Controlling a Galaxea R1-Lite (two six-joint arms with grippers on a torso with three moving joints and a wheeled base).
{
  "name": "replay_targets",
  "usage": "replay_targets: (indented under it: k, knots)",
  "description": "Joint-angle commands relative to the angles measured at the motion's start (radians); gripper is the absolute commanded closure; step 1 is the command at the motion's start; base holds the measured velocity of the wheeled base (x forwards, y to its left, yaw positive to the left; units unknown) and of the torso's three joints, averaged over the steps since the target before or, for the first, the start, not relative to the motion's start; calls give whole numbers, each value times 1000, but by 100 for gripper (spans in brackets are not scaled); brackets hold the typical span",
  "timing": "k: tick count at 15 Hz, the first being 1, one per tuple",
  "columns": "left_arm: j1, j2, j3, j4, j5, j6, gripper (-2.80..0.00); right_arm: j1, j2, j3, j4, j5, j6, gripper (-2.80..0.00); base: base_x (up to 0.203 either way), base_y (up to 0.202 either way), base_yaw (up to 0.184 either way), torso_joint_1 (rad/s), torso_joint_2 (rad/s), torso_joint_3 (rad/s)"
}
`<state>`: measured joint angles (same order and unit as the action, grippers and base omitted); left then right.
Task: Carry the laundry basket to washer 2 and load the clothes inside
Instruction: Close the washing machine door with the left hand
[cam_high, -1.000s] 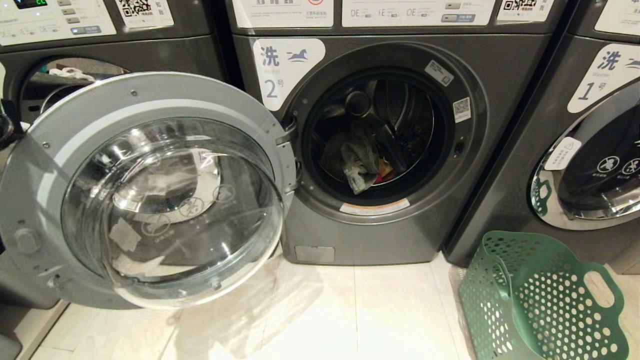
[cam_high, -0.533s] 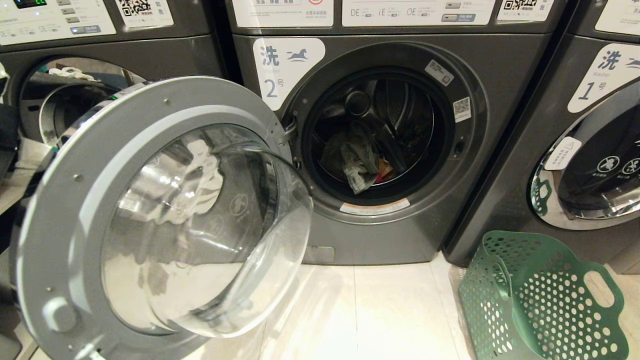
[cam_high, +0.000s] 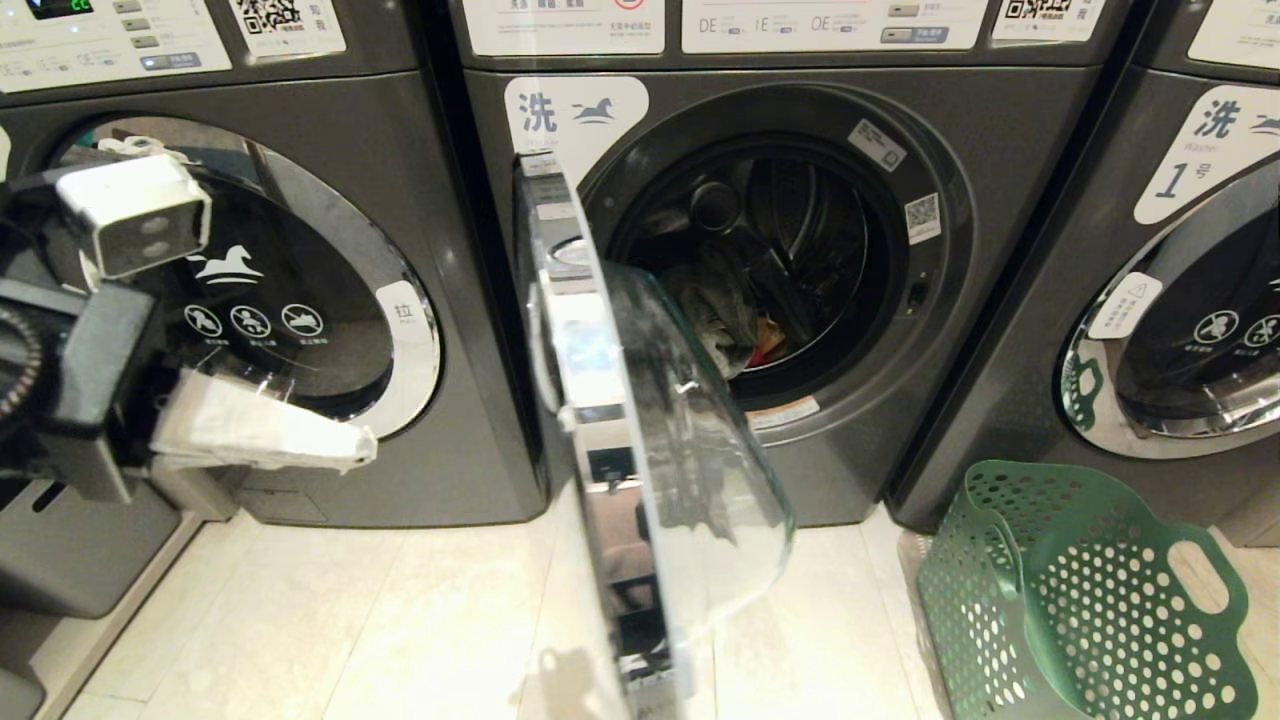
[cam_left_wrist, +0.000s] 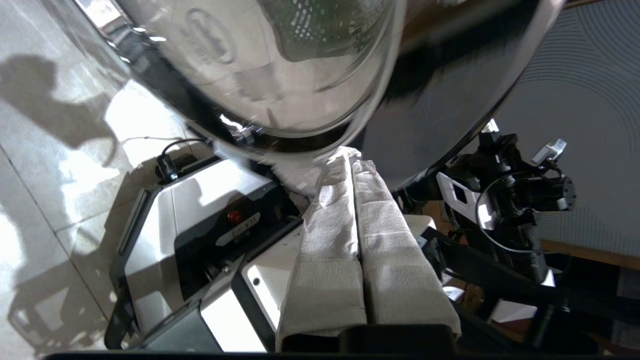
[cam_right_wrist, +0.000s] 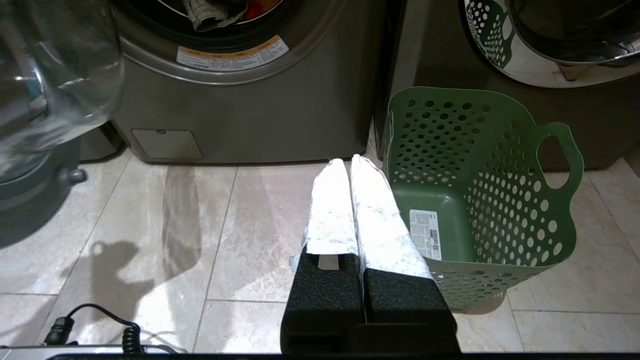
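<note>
While the laundry basket sits upright on the tiled floor just in front of the washer labelled 1, there's nothing in it as far as I can see, only a white sticker on the inside of the bottom. Right next to it is washer 2, and the clothes are in its drum: a greyish crumpled piece with a bit of red-orange peeking out beside it. Can't pick out a yellow one from here.

The round glass door of washer 2 is swung about halfway, so the head camera sees it nearly edge-on, with the glass bowl bulging toward the opening. It hangs between the drum and the third washer on the left, whose own door is closed.

The left gripper is out on the left side of the scene, in front of that third washer, with its white-wrapped jaws pressed together on nothing. In its wrist camera the tips are right up by the rim of the glass door, though I can't tell if they touch it.

The right gripper hangs low over the floor just beside the basket, jaws pressed together too, nothing held.
</note>
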<state>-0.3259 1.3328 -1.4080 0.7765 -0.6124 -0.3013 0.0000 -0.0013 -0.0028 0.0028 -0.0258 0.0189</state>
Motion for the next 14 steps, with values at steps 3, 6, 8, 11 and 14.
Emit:
replay_targets:
  k: [3, 6, 8, 11, 14]
  knots:
    - [-97, -7, 216, -430, 181, -20, 0, 0, 1, -3, 6, 0, 1, 0, 0, 0, 0, 0, 0, 0]
    - [-116, 7, 318, -660, 350, -36, 0, -3, 1, -6, 10, -9, 10, 0, 0, 0, 0, 0, 0, 0]
    - [-107, -57, 364, -672, 468, -30, 0, -3, 3, -18, 35, -12, 10, 0, 0, 0, 0, 0, 0, 0]
    - [-101, -252, 510, -666, 603, -14, 0, -3, 69, -209, 143, -20, 14, 0, 0, 0, 0, 0, 0, 0]
    - [-61, -509, 704, -668, 723, 4, 0, -3, 368, -420, 203, -21, 74, 0, 0, 0, 0, 0, 0, 0]
